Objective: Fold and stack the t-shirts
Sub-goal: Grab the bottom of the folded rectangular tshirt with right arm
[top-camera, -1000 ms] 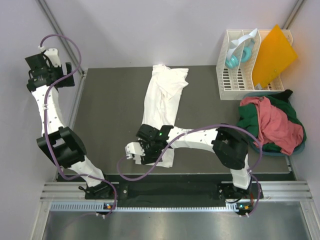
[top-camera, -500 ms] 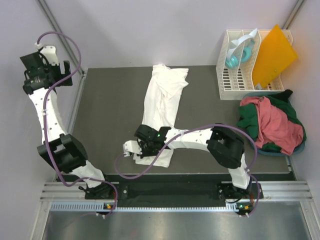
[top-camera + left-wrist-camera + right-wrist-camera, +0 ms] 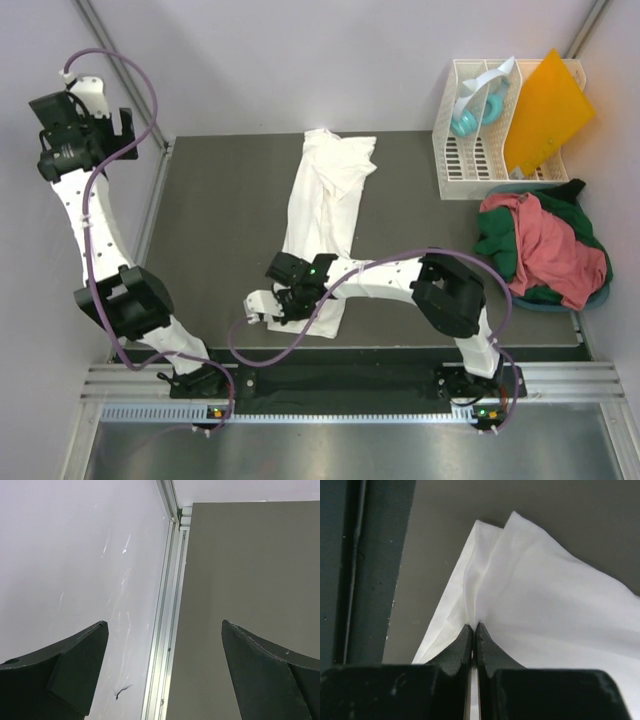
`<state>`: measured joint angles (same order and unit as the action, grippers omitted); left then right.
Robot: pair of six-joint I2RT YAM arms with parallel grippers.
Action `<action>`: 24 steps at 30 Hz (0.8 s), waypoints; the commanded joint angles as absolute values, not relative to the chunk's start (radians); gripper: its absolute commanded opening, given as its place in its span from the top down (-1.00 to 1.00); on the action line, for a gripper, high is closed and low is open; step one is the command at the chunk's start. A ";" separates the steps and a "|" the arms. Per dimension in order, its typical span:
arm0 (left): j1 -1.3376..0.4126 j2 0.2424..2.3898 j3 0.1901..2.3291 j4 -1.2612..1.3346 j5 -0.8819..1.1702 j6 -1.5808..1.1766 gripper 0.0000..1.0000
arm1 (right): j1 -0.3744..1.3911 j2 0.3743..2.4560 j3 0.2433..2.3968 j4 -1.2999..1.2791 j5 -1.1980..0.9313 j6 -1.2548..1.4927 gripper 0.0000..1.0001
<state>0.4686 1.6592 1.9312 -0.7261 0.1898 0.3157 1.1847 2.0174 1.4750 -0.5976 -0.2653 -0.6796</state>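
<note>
Plainly, the right pincer [image 3: 474, 628] is clamped tight on the near-left hem corner of the white t-shirt [image 3: 325, 200], whose long axis runs from it toward the tabletop's [image 3: 220, 200] far edge, while the left pincer [image 3: 165, 640] gapes empty, well apart.

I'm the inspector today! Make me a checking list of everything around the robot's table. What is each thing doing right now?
Surface: dark grey table, flat.
Job's things: white t-shirt lying long down the middle, partly folded; salmon-red t-shirt heaped on dark green t-shirt at the right edge.
Clutter: white slatted rack at the far right corner, holding an orange sheet and a teal object.
Grippers: left gripper open and empty, by the table's far left edge; right gripper shut on the white t-shirt's near end.
Cables: purple cables loop along both arms.
Surroundings: pale walls; metal rail at the near edge.
</note>
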 commanded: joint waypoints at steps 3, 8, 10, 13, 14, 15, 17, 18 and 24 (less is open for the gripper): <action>0.476 1.704 2.016 -0.730 0.210 0.287 -0.98 | 1.246 1.974 1.499 -0.643 -0.347 -0.703 1.00; 0.474 1.710 2.022 -0.735 0.218 0.281 -0.98 | 1.258 1.964 1.470 -0.632 -0.301 -0.707 -0.11; 0.474 1.712 2.019 -0.736 0.218 0.278 -0.98 | 1.256 1.957 1.470 -0.630 -0.284 -0.700 -0.31; 0.474 1.713 2.016 -0.741 0.221 0.276 -0.98 | 1.259 1.947 1.473 -0.635 -0.264 -0.687 -0.37; 0.476 1.713 2.016 -0.738 0.219 0.275 -0.98 | 1.259 1.942 1.464 -0.634 -0.259 -0.687 -0.37; 0.474 1.713 2.014 -0.739 0.221 0.272 -0.98 | 1.261 1.939 1.454 -0.624 -0.236 -0.683 -0.37; 0.474 1.712 2.011 -0.736 0.221 0.268 -0.98 | 1.262 1.939 1.428 -0.601 -0.212 -0.680 -0.38; 0.474 1.710 2.010 -0.733 0.222 0.270 -0.98 | 1.262 1.939 1.418 -0.591 -0.184 -0.680 -0.38; 0.474 1.695 2.005 -0.732 0.213 0.281 -0.98 | 1.266 1.933 1.348 -0.513 -0.134 -0.637 -0.39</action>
<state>0.4686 1.7149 1.9808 -0.7361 0.2085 0.2829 1.2476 1.9915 1.3899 -0.5858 -0.1902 -0.6708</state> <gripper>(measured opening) 0.990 0.694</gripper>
